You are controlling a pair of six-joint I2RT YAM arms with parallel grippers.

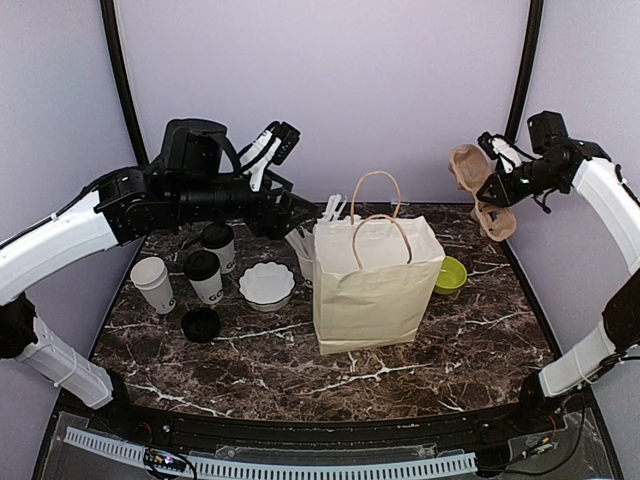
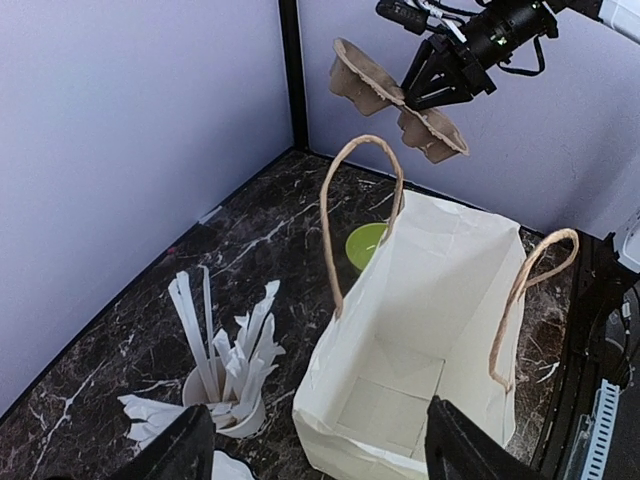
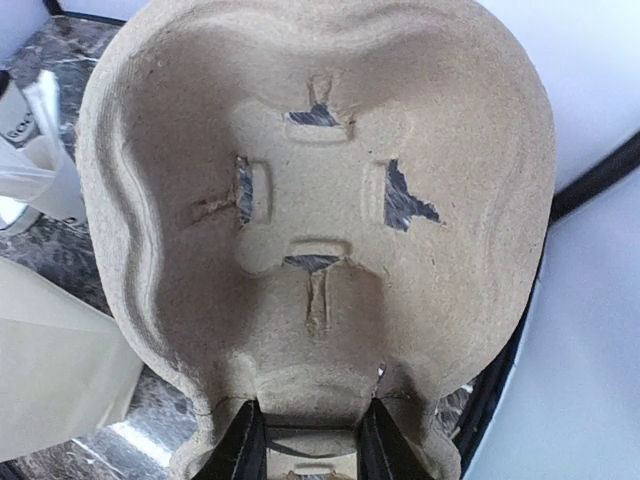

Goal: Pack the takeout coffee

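Observation:
Two tall white coffee cups with black lids stand at the left of the table, one further back (image 1: 218,246) and one nearer (image 1: 205,277). My left gripper (image 1: 288,208) is open and empty above the table, between the cups and the open paper bag (image 1: 372,290). In the left wrist view my gripper (image 2: 320,452) hovers over the bag's near rim (image 2: 340,440); the bag is empty inside. My right gripper (image 1: 497,176) is shut on a brown pulp cup carrier (image 1: 478,188), held high at the back right. The carrier (image 3: 320,150) fills the right wrist view, pinched by the gripper (image 3: 312,450).
A lidless white cup (image 1: 153,284) sits left of the coffee cups and a loose black lid (image 1: 201,324) in front of them. A white scalloped bowl (image 1: 267,284), a small cup of straws (image 2: 225,385) and a green bowl (image 1: 451,273) surround the bag. Purple walls enclose the table.

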